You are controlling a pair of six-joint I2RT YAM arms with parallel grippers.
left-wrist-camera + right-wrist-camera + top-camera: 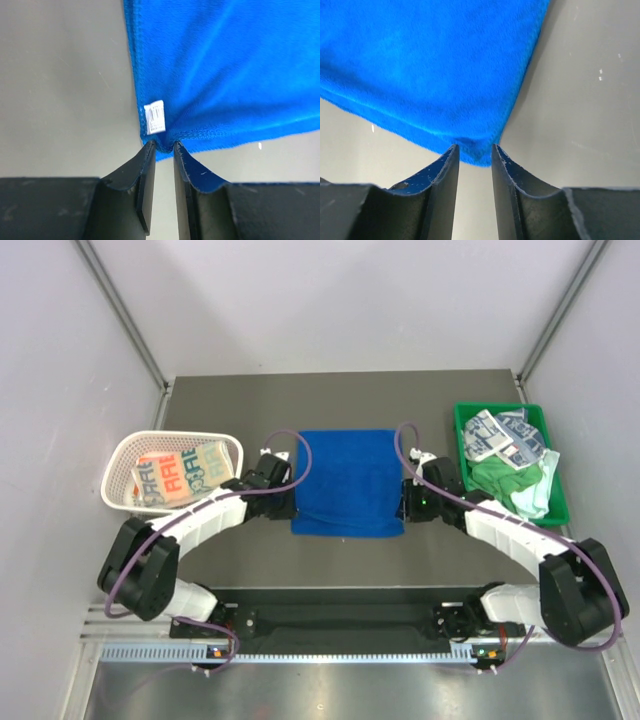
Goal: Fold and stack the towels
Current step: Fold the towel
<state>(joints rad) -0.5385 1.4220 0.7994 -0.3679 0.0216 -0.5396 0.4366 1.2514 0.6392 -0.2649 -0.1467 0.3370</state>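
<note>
A royal blue towel (pixel 348 480) lies flat in the middle of the table. My left gripper (pixel 285 502) is at its near left corner, and my right gripper (pixel 408 502) is at its near right corner. In the left wrist view the left gripper (pixel 164 145) is open by a narrow gap. The blue towel (pixel 225 70) puckers at the tips beside its white label (pixel 155 117). In the right wrist view the right gripper (pixel 474 147) is open, and the blue towel (pixel 430 65) has its corner lying loose between the tips.
A white mesh basket (pixel 120 465) at the left holds a white towel with orange-teal print (pixel 180 478). A green tray (pixel 462 420) at the right holds blue-grey printed towels (pixel 505 437), a bright green towel (pixel 505 478) and a pale mint towel (pixel 535 495).
</note>
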